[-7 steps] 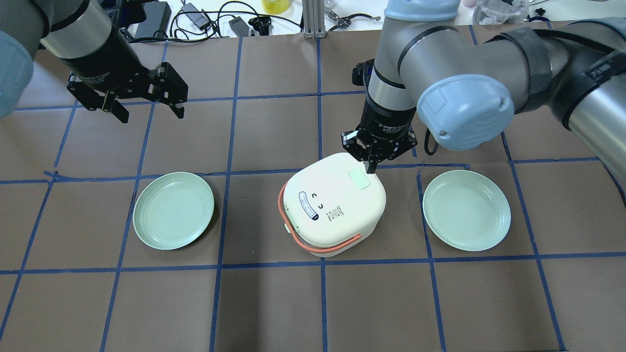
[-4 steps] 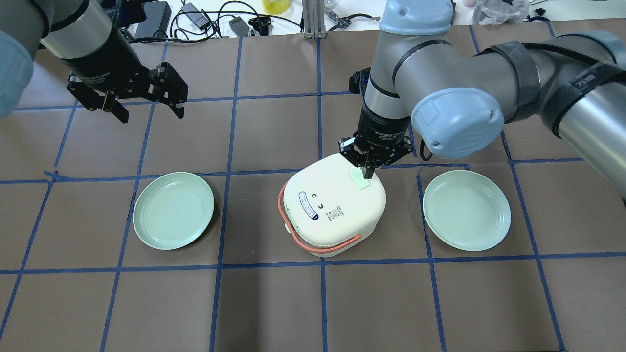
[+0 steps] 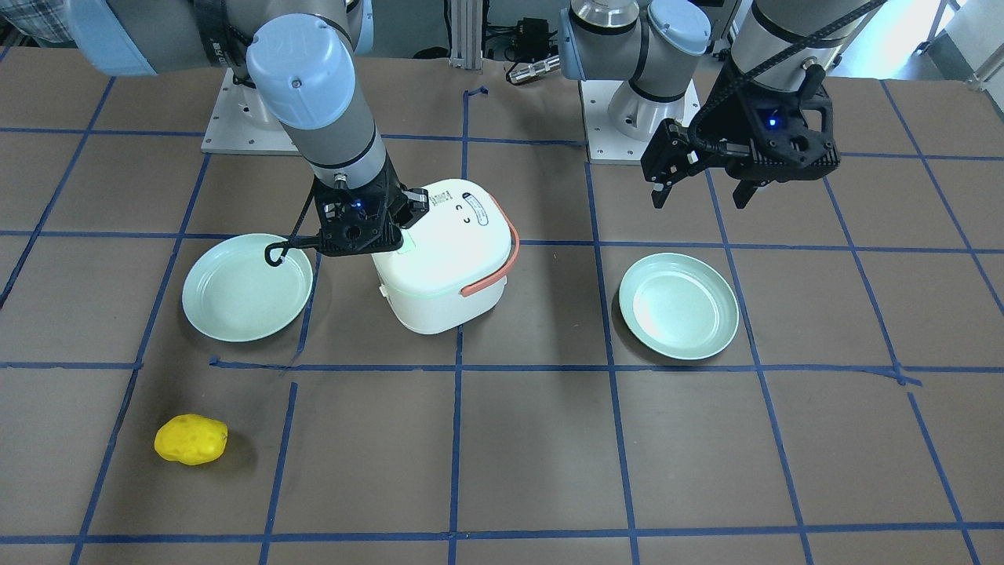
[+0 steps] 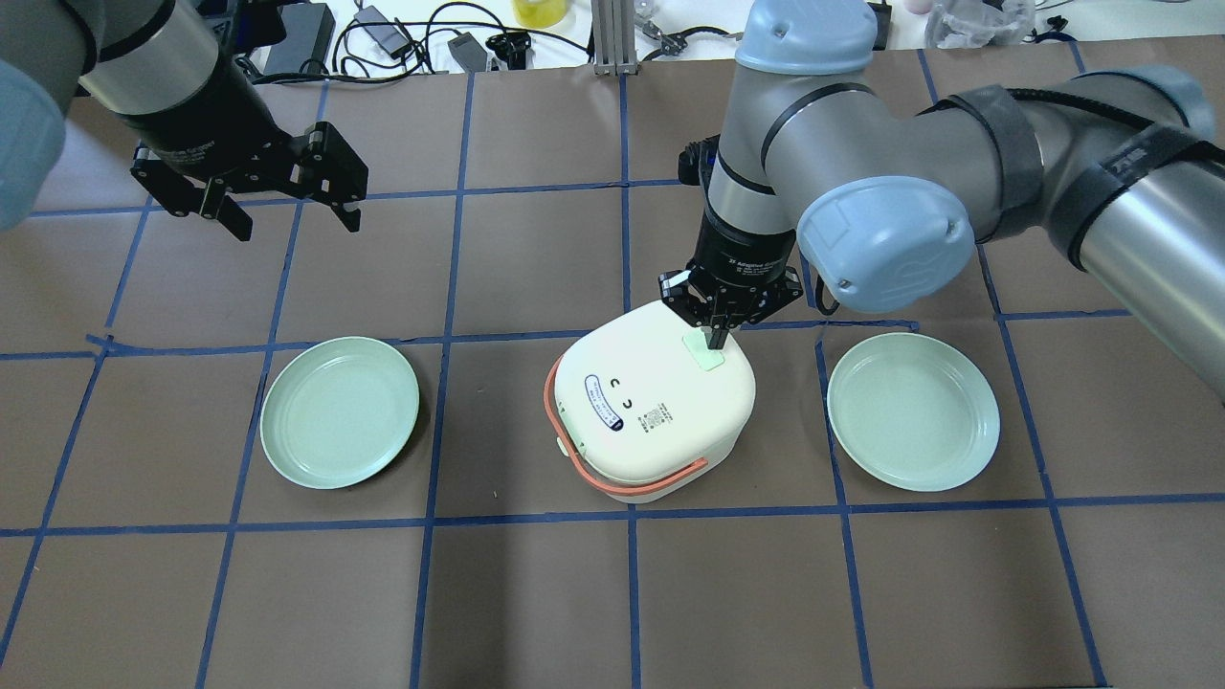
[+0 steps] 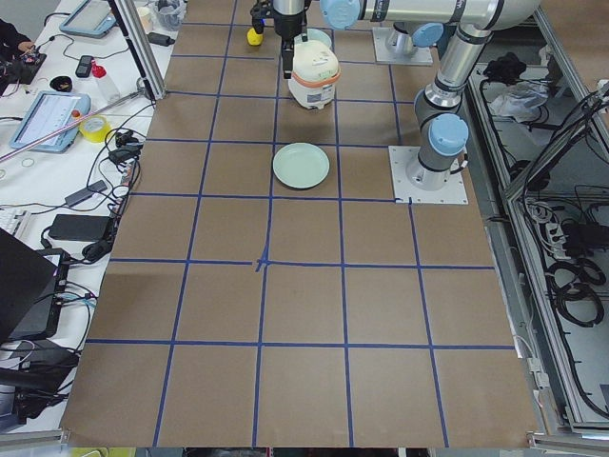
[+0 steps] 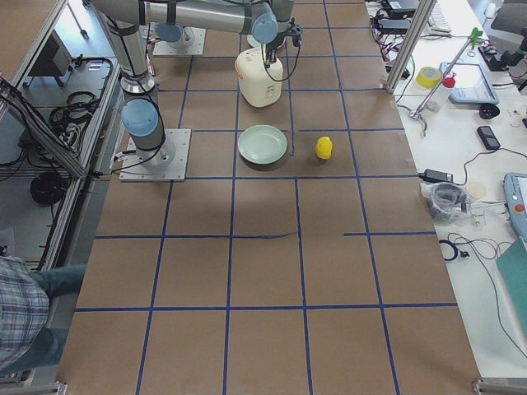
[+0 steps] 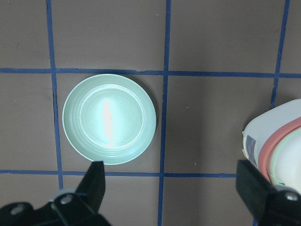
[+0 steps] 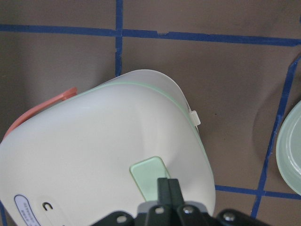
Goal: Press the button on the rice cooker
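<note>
Mid-table: rice cooker (image 4: 651, 411) | my right gripper (image 4: 716, 337) fingers pinched together, tip at green button (image 4: 705, 360) | I'd push straight down, centred, gently | left gripper (image 4: 295, 226) spread wide, empty, far left.

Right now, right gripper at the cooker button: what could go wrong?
1. The shut right gripper sits at the edge of the green button, not its middle; it may slip off.
2. The button is near the rim of the rice cooker and nothing braces it; a hard push might tip it.
</note>
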Motion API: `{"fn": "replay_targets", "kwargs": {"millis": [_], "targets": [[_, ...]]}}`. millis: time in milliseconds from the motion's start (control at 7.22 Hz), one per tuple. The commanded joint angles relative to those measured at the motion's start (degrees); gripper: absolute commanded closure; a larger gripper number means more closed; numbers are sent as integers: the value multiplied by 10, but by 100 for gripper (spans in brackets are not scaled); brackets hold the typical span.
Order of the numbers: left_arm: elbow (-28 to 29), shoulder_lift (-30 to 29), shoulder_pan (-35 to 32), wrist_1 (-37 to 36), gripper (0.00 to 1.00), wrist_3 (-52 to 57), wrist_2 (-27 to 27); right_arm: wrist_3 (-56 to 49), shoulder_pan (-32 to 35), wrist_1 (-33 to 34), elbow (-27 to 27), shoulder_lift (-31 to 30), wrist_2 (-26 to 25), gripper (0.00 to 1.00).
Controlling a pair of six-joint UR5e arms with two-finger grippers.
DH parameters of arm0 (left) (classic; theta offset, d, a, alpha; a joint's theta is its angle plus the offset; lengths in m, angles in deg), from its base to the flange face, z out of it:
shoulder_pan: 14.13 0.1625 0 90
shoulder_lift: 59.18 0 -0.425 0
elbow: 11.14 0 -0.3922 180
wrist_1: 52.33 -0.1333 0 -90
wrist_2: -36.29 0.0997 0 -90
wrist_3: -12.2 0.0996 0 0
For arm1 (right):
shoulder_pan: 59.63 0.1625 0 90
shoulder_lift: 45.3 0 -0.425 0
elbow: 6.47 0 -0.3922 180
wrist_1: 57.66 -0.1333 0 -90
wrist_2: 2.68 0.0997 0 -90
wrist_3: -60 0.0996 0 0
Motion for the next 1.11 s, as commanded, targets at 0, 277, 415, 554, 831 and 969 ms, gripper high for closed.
{"fn": "replay_targets", "kwargs": {"millis": [0,277,415,554,831,969], "targets": [[0,0,0,0,0,0,0,-1,0,1,0,1,-1,100],[0,0,0,0,0,0,0,-1,0,4,0,8,-1,100],[0,0,0,0,0,0,0,0,0,6,0,9,-1,100],[0,0,0,0,0,0,0,0,0,6,0,9,-1,100],[0,0,0,0,0,0,0,0,0,7,1,13,-1,100],[0,0,0,0,0,0,0,0,0,7,4,14,-1,100]]}}
